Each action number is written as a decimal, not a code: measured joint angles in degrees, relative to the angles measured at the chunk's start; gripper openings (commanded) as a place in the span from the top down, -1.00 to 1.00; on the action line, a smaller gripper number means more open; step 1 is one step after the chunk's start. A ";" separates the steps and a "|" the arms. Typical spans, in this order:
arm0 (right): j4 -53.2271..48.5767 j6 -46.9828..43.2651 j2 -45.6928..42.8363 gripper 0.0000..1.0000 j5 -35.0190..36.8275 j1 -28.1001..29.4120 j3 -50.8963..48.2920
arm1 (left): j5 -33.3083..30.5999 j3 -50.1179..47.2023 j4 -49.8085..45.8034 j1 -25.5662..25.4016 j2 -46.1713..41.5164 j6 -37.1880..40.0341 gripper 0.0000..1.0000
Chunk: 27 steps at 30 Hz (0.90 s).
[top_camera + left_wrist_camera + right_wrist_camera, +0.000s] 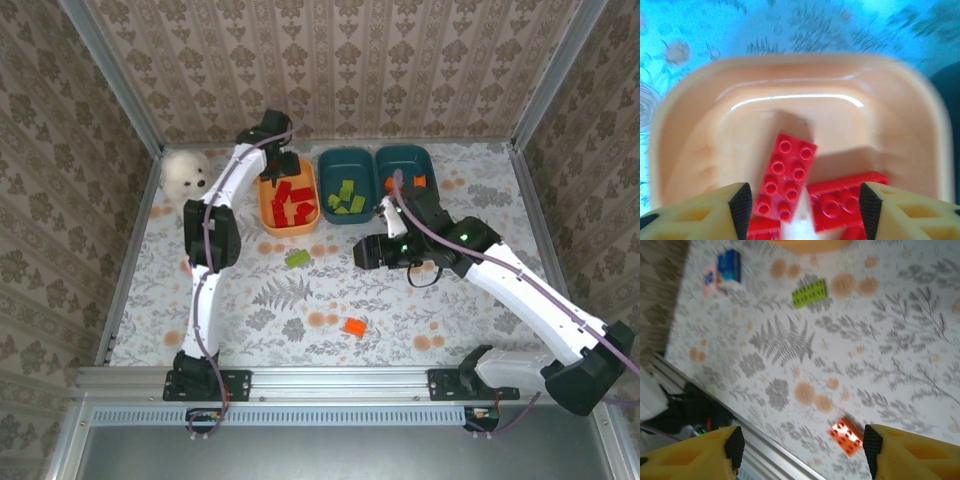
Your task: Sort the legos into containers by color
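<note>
Top external view: patterned walls close the table (260, 320) on three sides, and a metal rail (340, 378) runs along the near edge. The wide flowered cloth between the arms carries a lime green lego (297, 258) near the orange tub (292, 230) and an orange lego (353, 326) nearer the rail. Three tubs stand side by side at the far wall. The orange one holds red bricks (785, 175), the middle teal tub (345, 165) holds lime bricks (347, 198), and the right teal tub (405, 160) holds orange bricks (418, 181). The left gripper (805, 205) hangs over the orange tub with its fingers spread, pinching nothing. The right gripper (800, 450) hovers above open cloth, jaws wide and empty.
</note>
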 measured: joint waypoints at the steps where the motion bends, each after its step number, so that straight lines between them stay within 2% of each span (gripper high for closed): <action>1: -1.75 0.02 0.83 -0.43 0.90 1.60 0.04 | 0.46 -1.51 0.50 -0.13 -2.93 -0.35 -0.37; 5: -5.90 0.39 3.52 -0.57 3.34 9.14 -1.62 | 2.73 -14.36 5.70 -1.53 -19.91 -1.31 -0.39; 11: -6.54 3.67 7.30 -0.60 6.27 16.81 -6.05 | 6.40 -42.82 13.03 -4.15 -47.23 -4.98 -0.39; 17: -3.41 5.84 13.84 -0.79 8.74 23.23 -9.38 | 8.17 -65.64 12.79 -5.29 -63.14 -8.15 -0.41; 21: -3.54 3.50 17.81 -0.79 11.28 24.76 -8.46 | 8.74 -71.78 9.73 -6.71 -71.87 -9.01 -0.41; 27: -5.07 -0.61 26.99 -0.75 17.25 25.46 -5.51 | 7.61 -72.67 6.97 -6.71 -80.81 -9.88 -0.40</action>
